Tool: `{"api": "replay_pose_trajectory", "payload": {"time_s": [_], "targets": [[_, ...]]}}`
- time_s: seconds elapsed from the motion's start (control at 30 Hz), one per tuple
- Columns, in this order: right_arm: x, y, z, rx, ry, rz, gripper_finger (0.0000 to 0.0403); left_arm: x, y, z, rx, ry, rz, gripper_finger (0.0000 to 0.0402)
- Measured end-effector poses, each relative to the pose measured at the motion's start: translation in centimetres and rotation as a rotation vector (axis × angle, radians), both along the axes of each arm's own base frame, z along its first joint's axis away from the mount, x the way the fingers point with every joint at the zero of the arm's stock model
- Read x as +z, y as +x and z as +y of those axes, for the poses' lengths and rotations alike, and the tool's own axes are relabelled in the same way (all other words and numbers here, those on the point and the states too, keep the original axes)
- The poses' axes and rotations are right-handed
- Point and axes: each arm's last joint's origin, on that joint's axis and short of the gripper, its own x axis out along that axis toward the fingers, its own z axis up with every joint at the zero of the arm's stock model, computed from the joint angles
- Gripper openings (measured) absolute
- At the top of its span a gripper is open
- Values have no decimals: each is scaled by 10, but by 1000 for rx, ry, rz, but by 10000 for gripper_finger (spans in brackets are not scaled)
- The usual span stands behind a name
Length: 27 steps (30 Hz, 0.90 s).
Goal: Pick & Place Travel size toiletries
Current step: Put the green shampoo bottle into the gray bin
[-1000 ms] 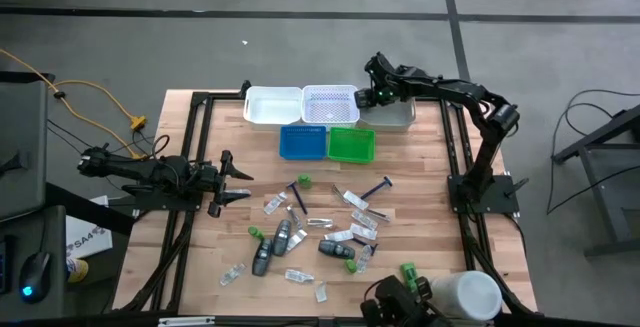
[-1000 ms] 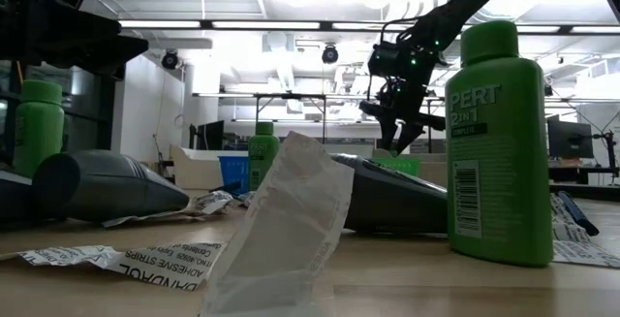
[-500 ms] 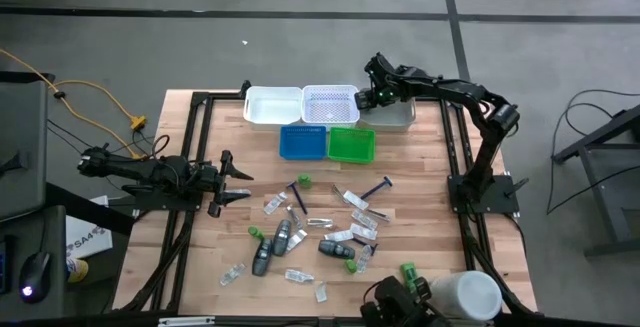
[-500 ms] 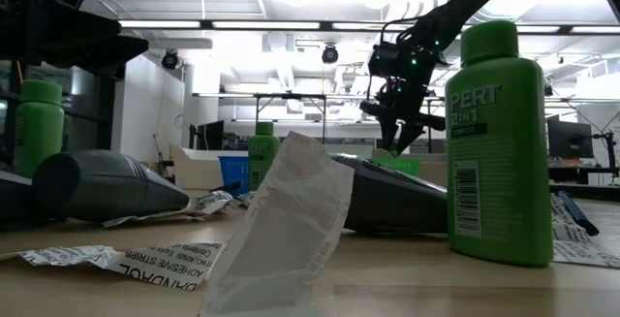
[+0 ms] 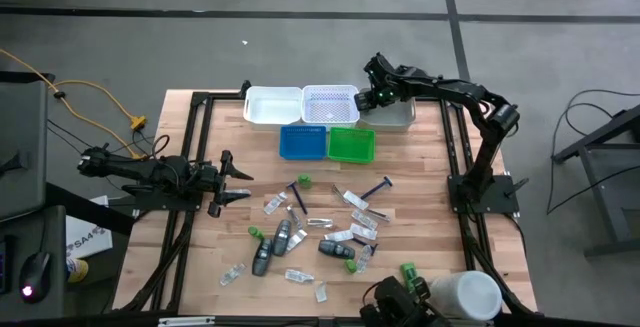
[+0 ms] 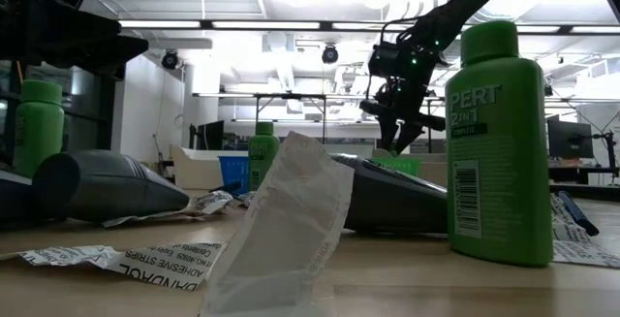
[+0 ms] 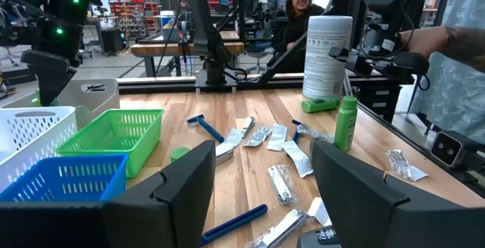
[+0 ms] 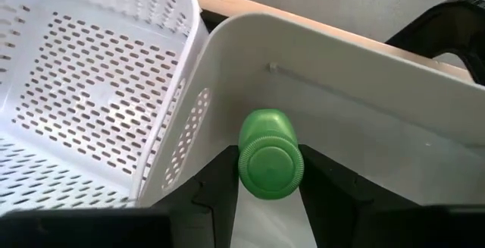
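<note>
Grey concrete floor surrounds a wooden worktop [image 5: 420, 182] seen from above. High view: five trays cluster at the far edge, a white solid tray [image 5: 272, 105], a white perforated tray [image 5: 329, 102], a blue tray [image 5: 303, 142], a green tray [image 5: 351, 144] and a pale grey tray [image 5: 397, 114]. The right tool [image 5: 372, 98] hangs over the pale grey tray; the left tool [image 5: 238, 180] waits at the left side, jaws wide and empty. Most toiletries [image 5: 320, 229] lie scattered mid-worktop, so the task appears barely begun.

Low view: a green bottle [image 6: 499, 147], a crumpled packet [image 6: 281, 225] and a dark grey oblong piece [image 6: 107, 186] stand close, unsorted.

Left wrist view: a blue razor [image 7: 205, 127], packets [image 7: 282, 181] and a large white container [image 7: 327, 57] remain on the worktop.

Right wrist view: the right tool grips a small green bottle [image 8: 270, 155] by its body, cap toward the camera, just above the pale grey tray's floor. Release is judged to be the step in hand.
</note>
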Motion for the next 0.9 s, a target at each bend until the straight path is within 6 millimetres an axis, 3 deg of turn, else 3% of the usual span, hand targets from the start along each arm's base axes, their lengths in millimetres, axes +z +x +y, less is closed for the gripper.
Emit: {"api": "replay_pose_trajectory", "payload": {"time_s": [0.27, 0.5, 0.9], "targets": [[0, 3, 2, 68, 57, -66, 124, 0, 0, 0, 0, 0, 0, 220], [-1, -1, 2, 47, 8, 26, 127, 0, 0, 0, 0, 0, 0, 220], [0, -1, 2, 73, -8, 38, 253, 0, 0, 0, 0, 0, 0, 220]]}}
